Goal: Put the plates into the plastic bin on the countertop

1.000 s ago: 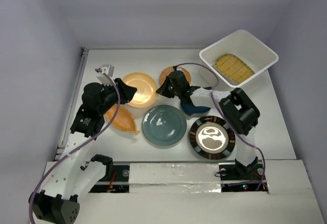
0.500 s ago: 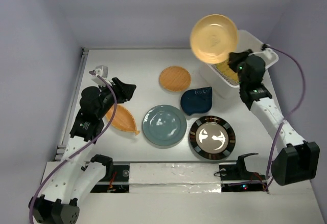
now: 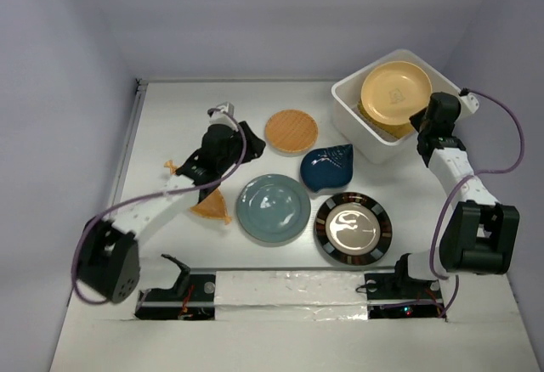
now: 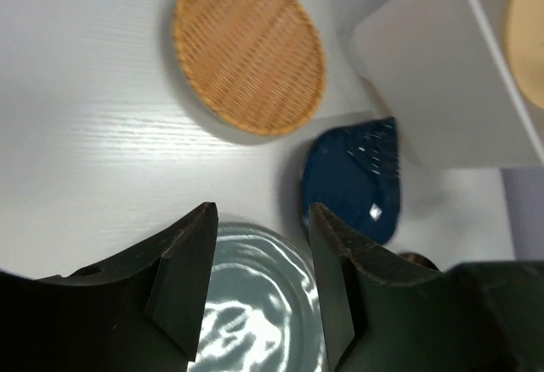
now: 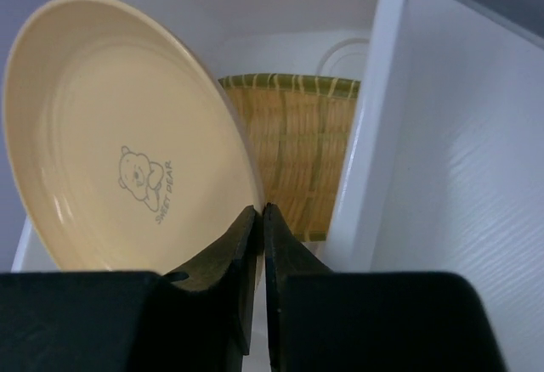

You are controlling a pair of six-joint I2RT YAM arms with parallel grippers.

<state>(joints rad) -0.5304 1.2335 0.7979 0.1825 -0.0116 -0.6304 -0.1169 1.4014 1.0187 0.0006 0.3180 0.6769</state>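
Top view: we see the bin (image 3: 350, 110) at the far right corner of the counter (image 3: 170, 117), with five plates lying outside it.
Right pincer (image 5: 259, 240): pressed together on the rim of the yellow plate (image 5: 127, 151), over the bin's right rim.
Yellow plate: tilted inside the bin, above the ribbed plate (image 5: 297, 160); we cannot tell whether the two touch.
Ribbed plate: flat on the bin's floor, partly hidden by the yellow one.
Left pincer (image 4: 259, 253): spread and holding nothing, above the middle of the counter. Between its fingers we see bare counter and the rim of the grey-blue plate (image 3: 273, 208).
Woven plate (image 3: 291, 130): flat, toward the far edge, left of the bin.
Blue leaf plate (image 3: 327, 166): just beside the bin's near wall.
Grey-blue plate: toward the near edge, about midway across.
Black-rimmed plate (image 3: 353, 228): just right of the grey-blue one, near the near edge.
Orange leaf plate (image 3: 211, 209): left of the grey-blue one, partly under the left arm.
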